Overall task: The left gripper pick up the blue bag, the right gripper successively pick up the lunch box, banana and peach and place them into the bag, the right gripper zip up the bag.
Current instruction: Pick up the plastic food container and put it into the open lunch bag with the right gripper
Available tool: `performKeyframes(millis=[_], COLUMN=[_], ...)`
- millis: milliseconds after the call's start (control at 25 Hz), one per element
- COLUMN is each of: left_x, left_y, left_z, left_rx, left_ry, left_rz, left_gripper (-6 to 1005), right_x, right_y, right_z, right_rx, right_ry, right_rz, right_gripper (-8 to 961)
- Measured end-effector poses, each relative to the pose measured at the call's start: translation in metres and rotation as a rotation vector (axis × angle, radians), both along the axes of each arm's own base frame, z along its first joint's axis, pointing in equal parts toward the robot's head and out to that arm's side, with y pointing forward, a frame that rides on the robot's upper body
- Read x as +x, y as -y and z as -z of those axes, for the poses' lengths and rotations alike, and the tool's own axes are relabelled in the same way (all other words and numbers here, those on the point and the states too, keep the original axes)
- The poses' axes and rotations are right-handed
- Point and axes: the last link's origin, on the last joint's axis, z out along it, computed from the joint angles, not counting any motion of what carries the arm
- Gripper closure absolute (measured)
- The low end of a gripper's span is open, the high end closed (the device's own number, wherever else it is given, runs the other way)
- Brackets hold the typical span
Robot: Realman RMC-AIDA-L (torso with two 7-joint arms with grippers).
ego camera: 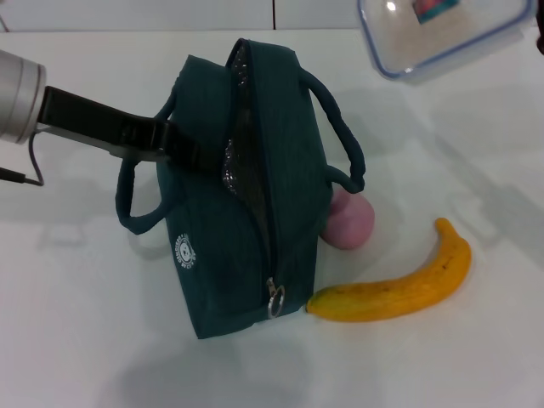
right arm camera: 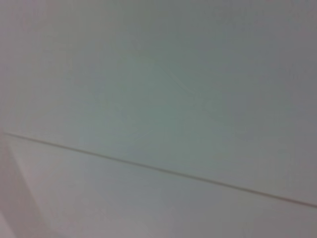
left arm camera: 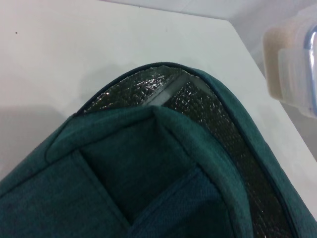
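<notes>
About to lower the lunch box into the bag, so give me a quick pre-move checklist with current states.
1. Bag held by left end effector: ok, it grips the bag's side near the opening.
2. Zipper open: ok, foil lining shows.
3. Lunch box lifted off table: ok, but the right end effector's grip is not visible: cannot tell.
4. Box over the opening: not ok, it is off to the right.
5. Banana and peach still on table: ok.

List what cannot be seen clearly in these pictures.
- Right gripper: outside every view; right wrist view shows only blank surface.
- lunch box: cut by head view's top edge, so its holder is unseen.
- peach: partly hidden behind blue bag.
- left gripper: fingers hidden against the bag.
</notes>
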Motion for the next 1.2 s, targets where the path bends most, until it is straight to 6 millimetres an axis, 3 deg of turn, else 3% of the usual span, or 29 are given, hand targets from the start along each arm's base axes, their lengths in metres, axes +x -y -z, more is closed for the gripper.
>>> performKeyframes(millis=[720,1000,1200], left_x=[0.009,0.015,0.017], left_y=[-0.006,-0.010,-0.011], left_z=[0.006,0.010,0.010], left_rx=[-0.019,-0.031,-0.028], left_ry=[0.005,0.014,0.024], left_rz=[0.016,0.028,0.034], left_gripper=[964,964,964], right_x=[-0.073,-0.083,-0.075], right_y=[-0.034,-0.038,-0.040], right_z=[0.019,0.034,0.049], right_rx=[-0.108,-0.176,-0.221], right_ry=[0.038,0.085,0.160], right_rz=[-0.198,-0.207,-0.149], right_gripper=[831,814,801])
